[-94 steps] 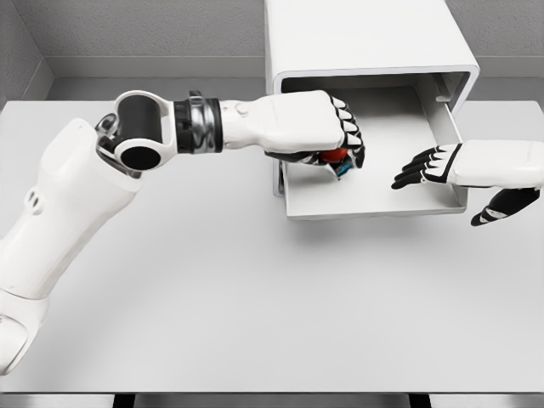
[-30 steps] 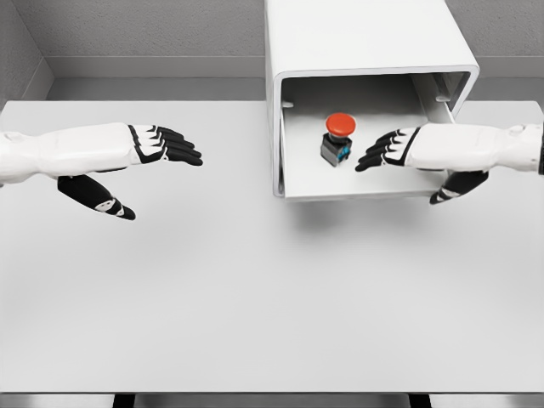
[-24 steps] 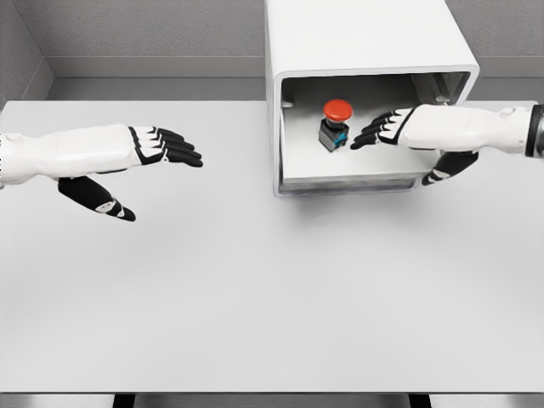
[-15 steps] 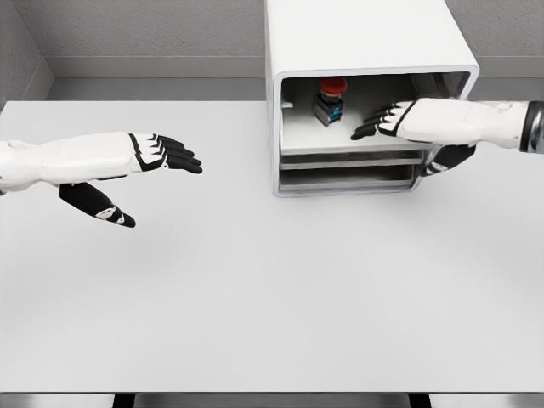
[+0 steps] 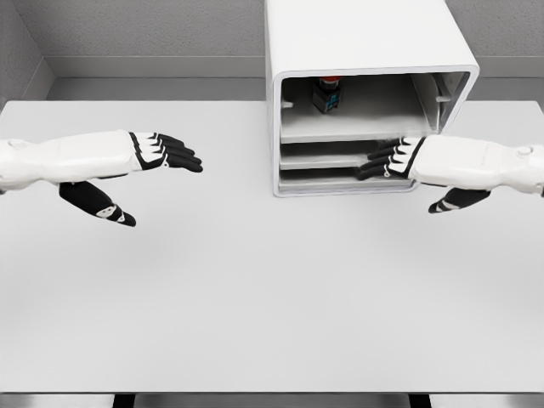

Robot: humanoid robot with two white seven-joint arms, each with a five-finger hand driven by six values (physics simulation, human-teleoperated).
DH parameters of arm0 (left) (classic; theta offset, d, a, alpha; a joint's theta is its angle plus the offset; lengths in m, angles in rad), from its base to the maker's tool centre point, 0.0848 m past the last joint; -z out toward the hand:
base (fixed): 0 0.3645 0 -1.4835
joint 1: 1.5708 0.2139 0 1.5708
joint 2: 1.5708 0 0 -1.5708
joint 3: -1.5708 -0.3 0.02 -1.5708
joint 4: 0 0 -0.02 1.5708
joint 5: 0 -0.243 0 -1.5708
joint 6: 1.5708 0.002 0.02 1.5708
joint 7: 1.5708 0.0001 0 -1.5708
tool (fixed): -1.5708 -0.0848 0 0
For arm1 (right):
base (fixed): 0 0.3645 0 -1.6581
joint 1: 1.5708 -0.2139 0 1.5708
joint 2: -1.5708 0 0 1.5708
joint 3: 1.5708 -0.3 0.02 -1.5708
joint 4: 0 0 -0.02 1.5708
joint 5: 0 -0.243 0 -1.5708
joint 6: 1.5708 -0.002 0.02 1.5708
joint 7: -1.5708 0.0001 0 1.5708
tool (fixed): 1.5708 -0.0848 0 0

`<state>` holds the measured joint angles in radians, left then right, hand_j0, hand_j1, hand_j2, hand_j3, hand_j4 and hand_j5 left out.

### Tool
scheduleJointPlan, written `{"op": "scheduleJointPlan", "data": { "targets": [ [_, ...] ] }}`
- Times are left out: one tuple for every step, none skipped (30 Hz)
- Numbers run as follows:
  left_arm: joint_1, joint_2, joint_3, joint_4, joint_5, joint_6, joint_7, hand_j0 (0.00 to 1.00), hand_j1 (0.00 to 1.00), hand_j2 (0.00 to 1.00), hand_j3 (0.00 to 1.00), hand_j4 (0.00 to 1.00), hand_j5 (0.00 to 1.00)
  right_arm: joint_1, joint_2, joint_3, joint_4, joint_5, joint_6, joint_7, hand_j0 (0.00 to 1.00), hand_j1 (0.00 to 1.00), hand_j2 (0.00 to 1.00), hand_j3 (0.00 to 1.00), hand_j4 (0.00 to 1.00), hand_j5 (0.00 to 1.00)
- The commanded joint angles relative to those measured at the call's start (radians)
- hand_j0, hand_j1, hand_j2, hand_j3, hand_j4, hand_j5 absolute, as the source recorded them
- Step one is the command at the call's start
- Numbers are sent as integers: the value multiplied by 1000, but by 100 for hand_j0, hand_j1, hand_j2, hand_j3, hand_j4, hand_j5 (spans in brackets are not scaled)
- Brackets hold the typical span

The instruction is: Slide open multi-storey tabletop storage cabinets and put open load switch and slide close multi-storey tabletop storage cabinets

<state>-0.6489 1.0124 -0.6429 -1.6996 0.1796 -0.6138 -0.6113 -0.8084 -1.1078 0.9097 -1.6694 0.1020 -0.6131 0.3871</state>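
Head view | right robot hand [image 5: 399,159] at cabinet [image 5: 370,51] front edge; fingers spread

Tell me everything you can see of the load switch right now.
The load switch sits far back in the top drawer of the white cabinet, left of the middle. Only part shows under the cabinet's top edge: a sliver of its red button above a dark body with a blue patch. It looks upright, resting on the drawer floor. Neither hand touches it; the right hand is lower, at the drawer fronts.
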Motion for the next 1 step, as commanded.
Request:
{"op": "scheduleJointPlan", "data": {
  "targets": [
    [0,2,0,0,8,3,0,100,100,100,100,100,100,5,-6,0,-3,-7,2,-10,100,100,100,100,100,100]
  ]
}}
